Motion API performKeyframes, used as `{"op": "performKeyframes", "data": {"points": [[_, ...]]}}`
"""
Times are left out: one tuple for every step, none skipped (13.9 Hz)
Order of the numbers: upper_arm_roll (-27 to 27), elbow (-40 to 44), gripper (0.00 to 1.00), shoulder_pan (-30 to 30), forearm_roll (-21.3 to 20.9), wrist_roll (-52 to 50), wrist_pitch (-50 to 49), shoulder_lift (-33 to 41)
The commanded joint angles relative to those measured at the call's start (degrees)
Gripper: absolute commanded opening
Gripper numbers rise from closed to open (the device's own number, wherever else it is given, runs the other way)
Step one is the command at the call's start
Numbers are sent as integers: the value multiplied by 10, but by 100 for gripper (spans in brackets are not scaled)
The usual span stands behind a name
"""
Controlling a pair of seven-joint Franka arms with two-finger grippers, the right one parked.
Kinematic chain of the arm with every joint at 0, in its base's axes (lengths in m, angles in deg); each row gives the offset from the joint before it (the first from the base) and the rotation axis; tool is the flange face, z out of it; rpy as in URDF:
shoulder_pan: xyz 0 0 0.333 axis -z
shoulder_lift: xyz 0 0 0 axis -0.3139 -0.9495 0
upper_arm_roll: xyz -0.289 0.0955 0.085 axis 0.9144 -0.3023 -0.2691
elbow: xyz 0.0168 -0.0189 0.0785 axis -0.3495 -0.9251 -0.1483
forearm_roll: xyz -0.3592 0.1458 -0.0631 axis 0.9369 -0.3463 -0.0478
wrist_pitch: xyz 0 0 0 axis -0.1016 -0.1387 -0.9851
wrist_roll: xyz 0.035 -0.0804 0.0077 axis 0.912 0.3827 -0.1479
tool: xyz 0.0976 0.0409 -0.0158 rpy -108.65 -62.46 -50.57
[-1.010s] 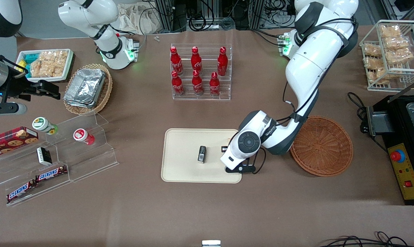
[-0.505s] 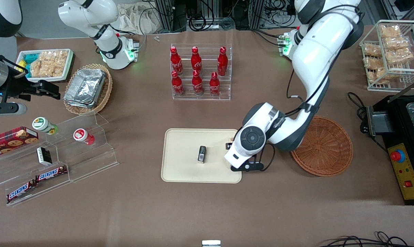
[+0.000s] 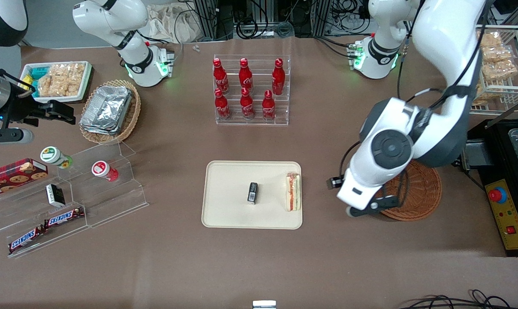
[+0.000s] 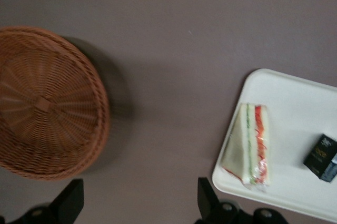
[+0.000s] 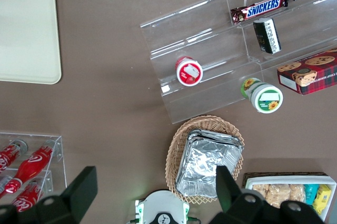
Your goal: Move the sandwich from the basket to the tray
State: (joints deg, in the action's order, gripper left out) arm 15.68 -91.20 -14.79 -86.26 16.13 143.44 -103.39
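The sandwich (image 3: pixel 293 192) lies on the cream tray (image 3: pixel 229 189) at the tray's edge nearest the basket, with its orange-pink and green filling showing. It also shows in the left wrist view (image 4: pixel 250 145) on the tray (image 4: pixel 295 108). The reddish-brown wicker basket (image 3: pixel 417 193) is empty in the left wrist view (image 4: pixel 47 103). My gripper (image 4: pixel 139 203) is open and empty, raised above bare table between tray and basket. Its wrist (image 3: pixel 362 184) partly covers the basket in the front view.
A small black box (image 3: pixel 252 192) lies mid-tray. A rack of red bottles (image 3: pixel 250 90) stands farther from the front camera. Clear snack steps (image 3: pixel 91 189) and a tan basket of foil containers (image 3: pixel 109 109) lie toward the parked arm's end. A black machine (image 3: pixel 507 189) stands beside the basket.
The gripper has risen and moved off the tray's edge toward the basket. The sandwich, hidden under the wrist before, now lies uncovered on the tray.
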Motion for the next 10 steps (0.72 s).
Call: {"op": "performKeyframes", "data": {"points": [[2, -94, 94, -52, 13, 13, 4, 99], [2, -107, 94, -68, 30, 26, 4, 122], [2, -127, 94, -88, 43, 52, 4, 146], [2, -149, 94, -110, 58, 90, 4, 172], [2, -170, 94, -131, 78, 131, 4, 197], [2, -189, 94, -156, 102, 175, 5, 226], [2, -200, 95, -182, 124, 217, 2, 246], [1, -202, 98, -202, 133, 258, -7, 256], [0, -196, 99, -214, 133, 290, -22, 258], [-1, -192, 99, -226, 131, 317, -31, 258]]}}
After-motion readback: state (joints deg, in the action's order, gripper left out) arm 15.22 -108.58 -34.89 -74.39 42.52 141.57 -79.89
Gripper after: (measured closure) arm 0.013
